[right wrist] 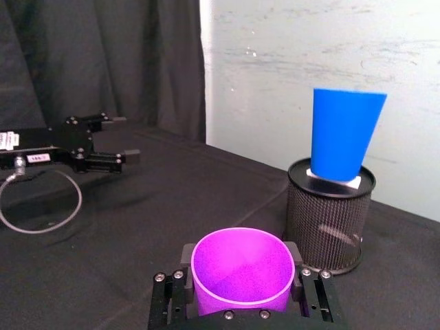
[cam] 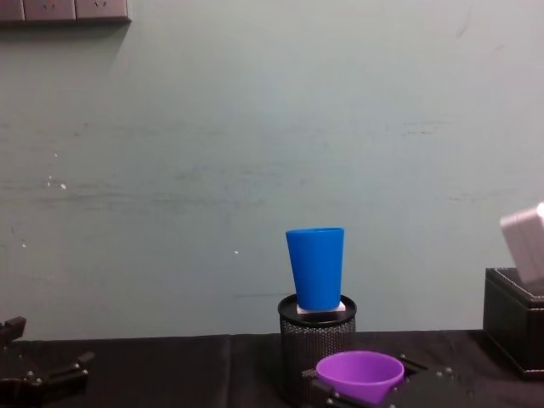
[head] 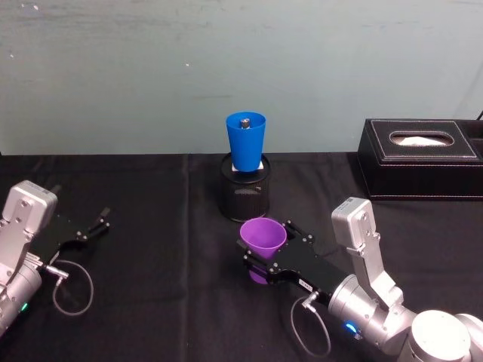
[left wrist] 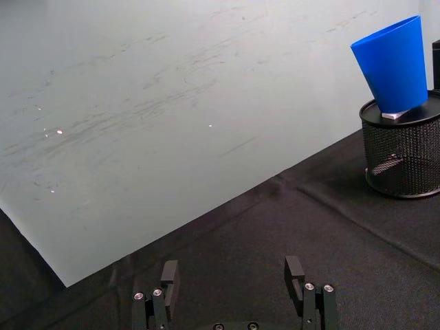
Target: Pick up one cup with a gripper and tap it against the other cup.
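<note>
The purple cup (head: 263,236) is pinched by the right claw (head: 266,256) at lower middle; the blue cup (head: 246,140) is seen above, and the left claw (head: 96,224) is spread.

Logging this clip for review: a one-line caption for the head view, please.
Right gripper holds the purple cup before the blue cup atop a mesh holder; left gripper idle.

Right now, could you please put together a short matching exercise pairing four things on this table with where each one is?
Things:
1. purple cup
2. blue cup
3. tissue box
4. left gripper

Places:
A. on top of the black mesh pen holder
B. far right of the table, near the wall
C. between the fingers of the right gripper
D. low over the cloth at the left, fingers open, holding nothing

Pairs: 1-C, 2-A, 3-B, 4-D
</note>
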Motion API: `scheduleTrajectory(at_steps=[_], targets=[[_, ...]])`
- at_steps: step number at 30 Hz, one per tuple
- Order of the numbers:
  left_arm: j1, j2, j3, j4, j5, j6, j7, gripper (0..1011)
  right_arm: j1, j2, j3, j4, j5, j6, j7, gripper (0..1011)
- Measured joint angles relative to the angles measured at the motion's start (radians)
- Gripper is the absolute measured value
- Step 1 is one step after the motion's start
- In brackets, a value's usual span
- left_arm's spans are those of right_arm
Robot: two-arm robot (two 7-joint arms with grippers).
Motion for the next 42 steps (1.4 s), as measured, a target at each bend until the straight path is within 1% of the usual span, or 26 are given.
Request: scheduleTrajectory(at_steps=[6, 14, 29, 42], targets=[[0.000, 0.000, 0.000, 0.000, 0.000, 0.000, 0.000, 1000, 0.000, -0.021, 0.013, 0.031, -0.001, -0.006, 0.000, 762], [0.000, 0.000, 0.000, 0.000, 0.000, 0.000, 0.000, 1000, -0.001, -0.033, 0.022, 0.046, -0.006, -0.010, 0.004, 762], [0.000, 0.000, 0.000, 0.000, 0.000, 0.000, 0.000, 1000, 0.001, -0.041, 0.027, 0.055, -0.013, 0.009, 0.011, 762], [0.000, 0.000, 0.000, 0.000, 0.000, 0.000, 0.000, 1000, 0.002, -0.043, 0.028, 0.059, -0.013, 0.015, 0.013, 762]])
